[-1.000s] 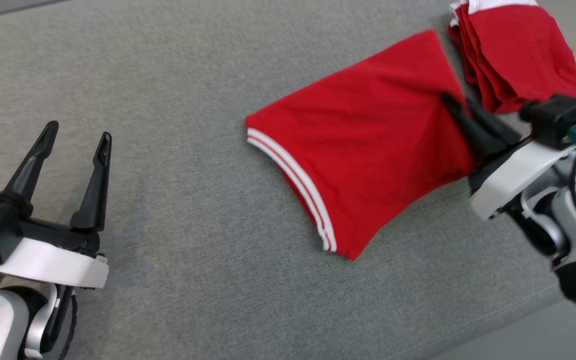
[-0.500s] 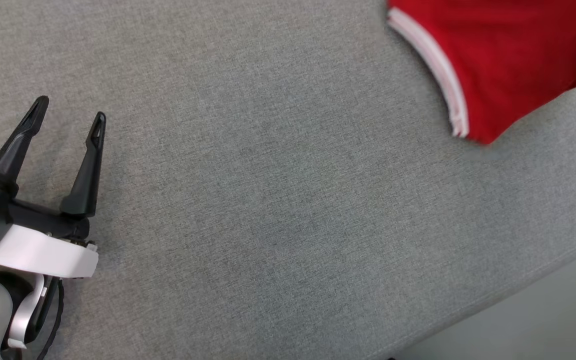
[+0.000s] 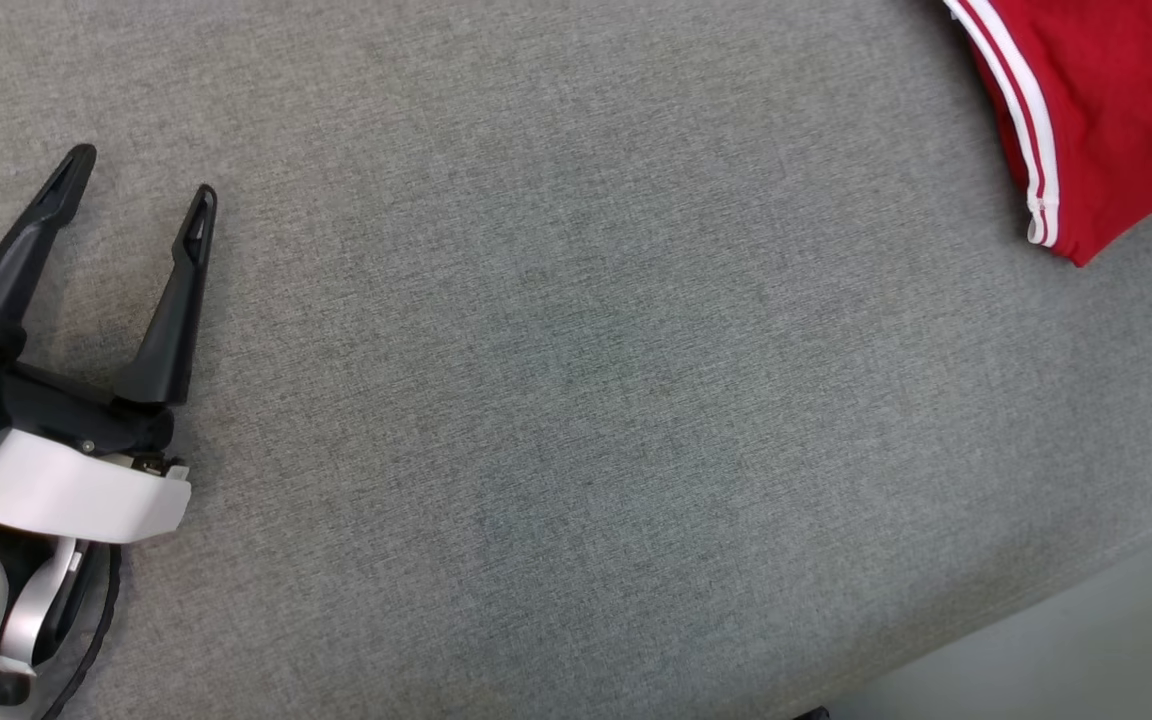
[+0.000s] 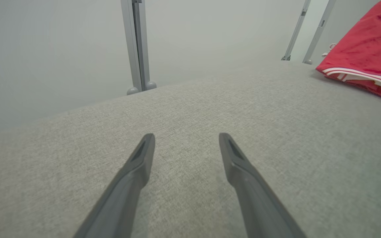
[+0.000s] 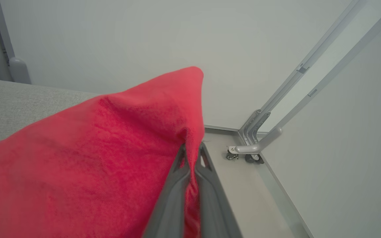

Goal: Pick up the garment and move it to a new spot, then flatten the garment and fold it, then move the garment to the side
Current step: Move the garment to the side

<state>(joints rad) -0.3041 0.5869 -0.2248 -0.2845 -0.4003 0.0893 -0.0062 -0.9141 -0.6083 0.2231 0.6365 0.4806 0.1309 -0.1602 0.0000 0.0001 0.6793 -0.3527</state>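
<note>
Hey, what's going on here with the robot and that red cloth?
The robot's right tool is shut on a pinched edge of the red garment, with the cloth draping down from its fingers. The garment's white-striped hem lies near the far right of the grey padded surface. The left tool hangs open and empty over the bare surface, well apart from the garment.

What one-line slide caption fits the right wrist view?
Right gripper shut on an edge of the red garment, grey padded surface behind.
</note>
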